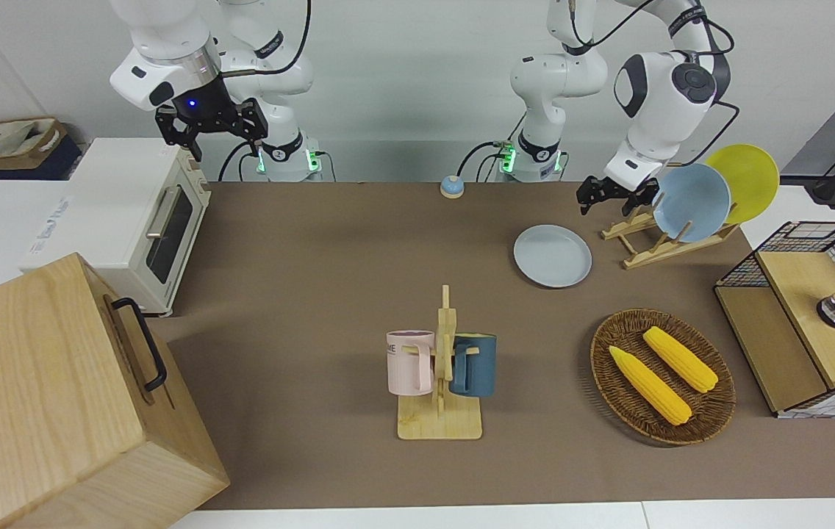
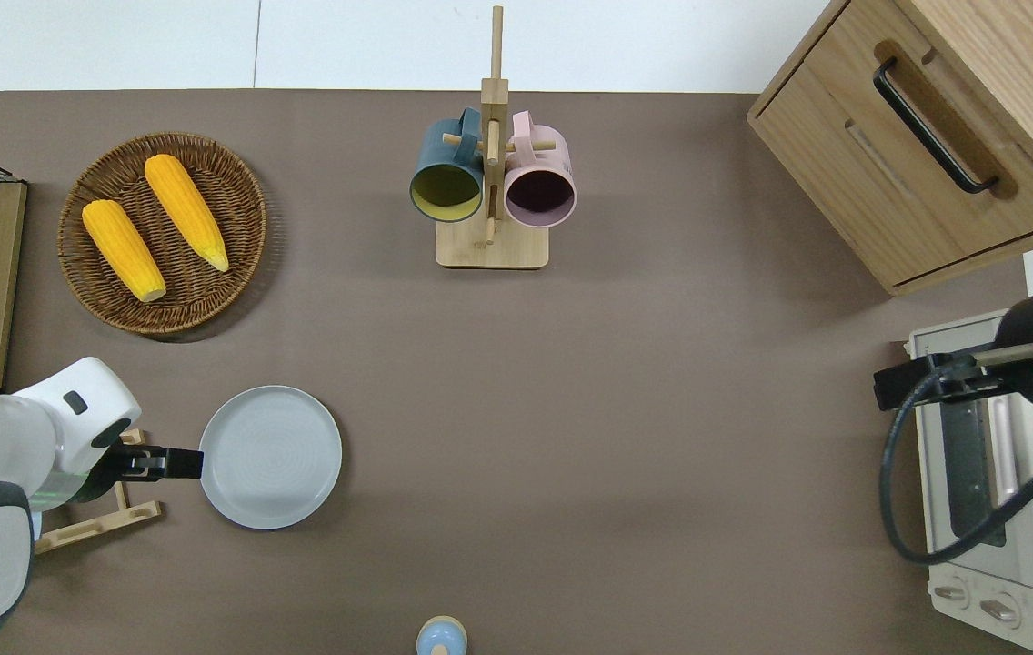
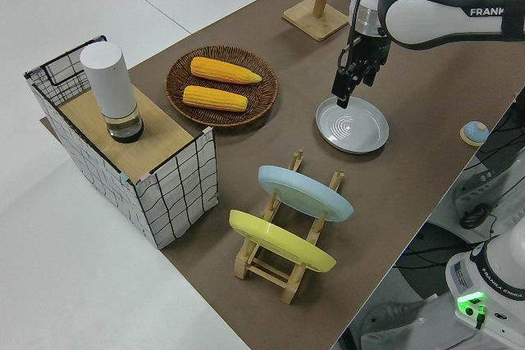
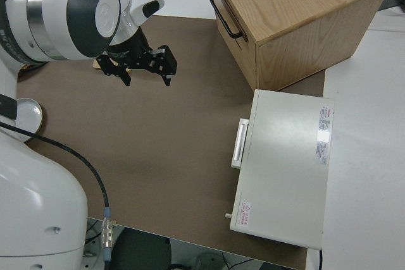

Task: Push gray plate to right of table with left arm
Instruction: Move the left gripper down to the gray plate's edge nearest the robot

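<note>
One gray plate (image 2: 270,457) lies flat on the brown table (image 2: 571,382), between the basket of corn (image 2: 162,233) and the little blue bell (image 2: 441,636) — near the left arm's end. The left gripper (image 2: 178,463) hovers well above the table, short of the plate, on the side by the wooden plate rack (image 2: 98,520). Its fingers are wide open, holding nothing. The right arm is parked — its fingers spread wide.
</note>
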